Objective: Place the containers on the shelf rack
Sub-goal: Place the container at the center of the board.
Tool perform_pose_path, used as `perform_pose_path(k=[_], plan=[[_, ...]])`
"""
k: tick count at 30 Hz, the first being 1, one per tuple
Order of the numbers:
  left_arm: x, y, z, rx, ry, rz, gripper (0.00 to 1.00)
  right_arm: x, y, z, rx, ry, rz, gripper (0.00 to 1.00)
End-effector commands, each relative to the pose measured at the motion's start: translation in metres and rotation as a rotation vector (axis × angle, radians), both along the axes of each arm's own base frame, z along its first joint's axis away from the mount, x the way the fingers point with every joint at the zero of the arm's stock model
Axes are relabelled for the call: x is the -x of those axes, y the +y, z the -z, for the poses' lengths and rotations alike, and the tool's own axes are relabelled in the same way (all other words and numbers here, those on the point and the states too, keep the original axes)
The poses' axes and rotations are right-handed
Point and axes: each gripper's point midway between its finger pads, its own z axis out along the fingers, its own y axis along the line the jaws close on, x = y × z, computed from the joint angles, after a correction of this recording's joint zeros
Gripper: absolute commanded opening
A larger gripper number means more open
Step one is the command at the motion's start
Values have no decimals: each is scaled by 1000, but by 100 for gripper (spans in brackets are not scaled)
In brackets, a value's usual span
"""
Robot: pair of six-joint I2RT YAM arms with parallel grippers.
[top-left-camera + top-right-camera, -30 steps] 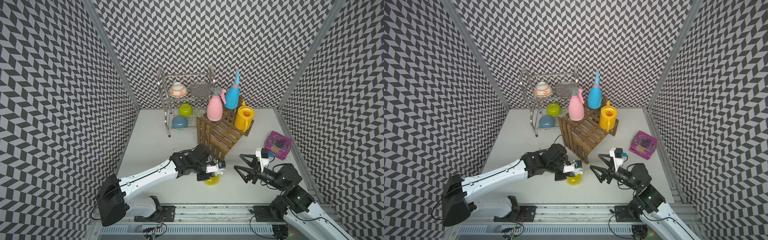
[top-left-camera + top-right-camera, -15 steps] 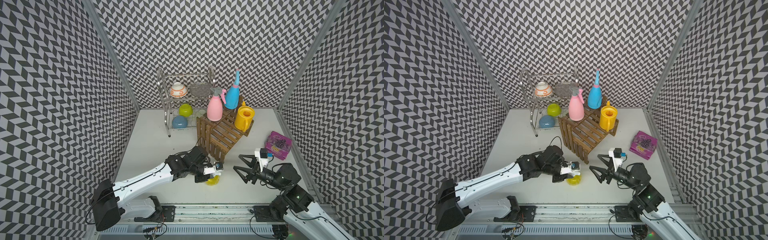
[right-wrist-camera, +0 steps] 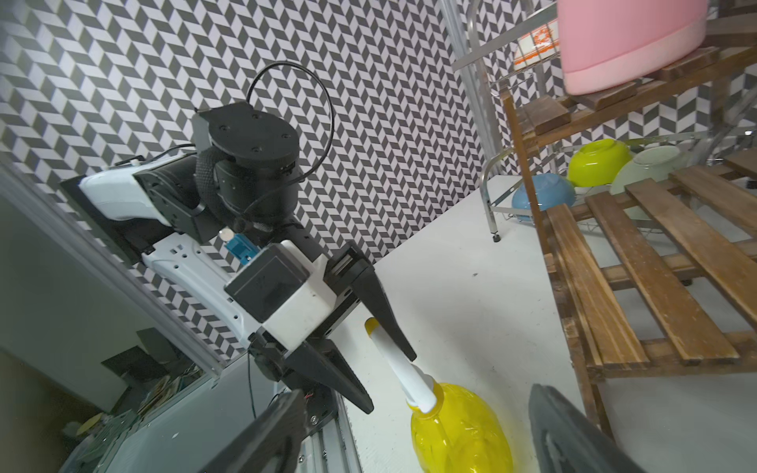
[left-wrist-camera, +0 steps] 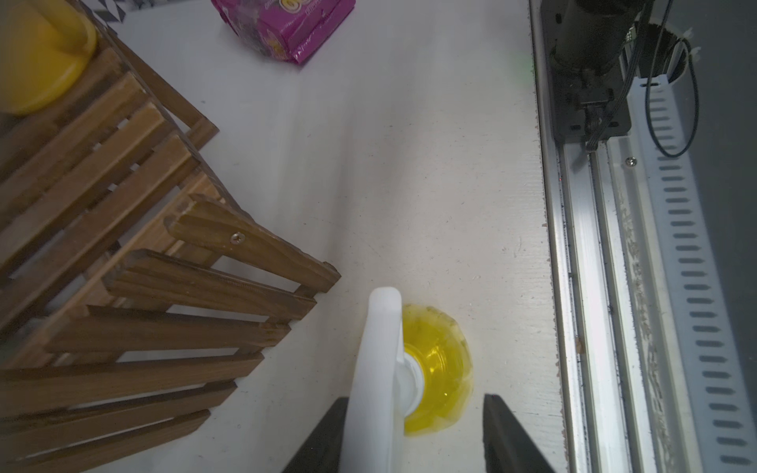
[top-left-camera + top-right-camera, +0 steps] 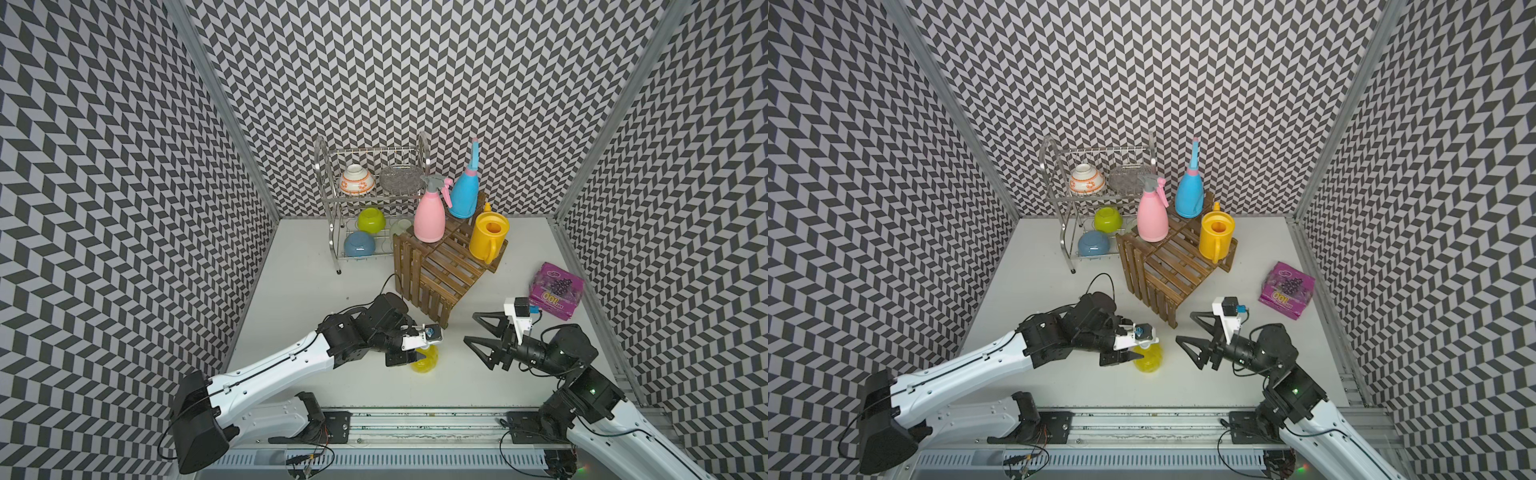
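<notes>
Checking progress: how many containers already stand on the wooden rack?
3: pink spray bottle and blue spray bottle on the rack's rear tiers, yellow watering can beside them. None looks hidden.

table [image 5: 307, 266]: white | on it: shelf rack [image 5: 442, 272], wire dish rack [image 5: 365, 194], purple package [image 5: 556, 291], yellow round bottle [image 5: 426, 360]

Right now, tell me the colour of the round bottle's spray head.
Spray head: white with a yellow tip, clearest in the right wrist view.
</notes>
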Motion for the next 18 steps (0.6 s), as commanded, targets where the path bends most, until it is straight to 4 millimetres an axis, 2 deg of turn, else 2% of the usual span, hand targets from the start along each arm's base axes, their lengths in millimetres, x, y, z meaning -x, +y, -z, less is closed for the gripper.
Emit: perform_pose_path(k=[1, 3, 6, 10, 12, 15, 16, 18], plan=[[9, 0, -29, 100, -52, 38, 64, 22, 12, -16, -36, -97, -163, 88], [11, 5, -49, 167, -104, 37, 71, 31, 16, -20, -38, -137, -230, 88], [13, 10, -81, 278, -161, 13, 76, 43, 21, -23, -34, -209, -307, 89], [2, 21, -129, 472, -196, -132, 82, 57, 29, -28, -22, -350, -381, 90], [-8, 36, -153, 598, -194, -271, 84, 60, 34, -30, 9, -401, -405, 91], [-25, 71, -188, 878, -132, -530, 95, 59, 44, -28, 82, -428, -441, 91], [-28, 85, -193, 963, -110, -602, 98, 55, 47, -25, 114, -416, -445, 91], [-36, 114, -187, 1102, -23, -766, 100, 49, 54, -21, 165, -402, -453, 89]])
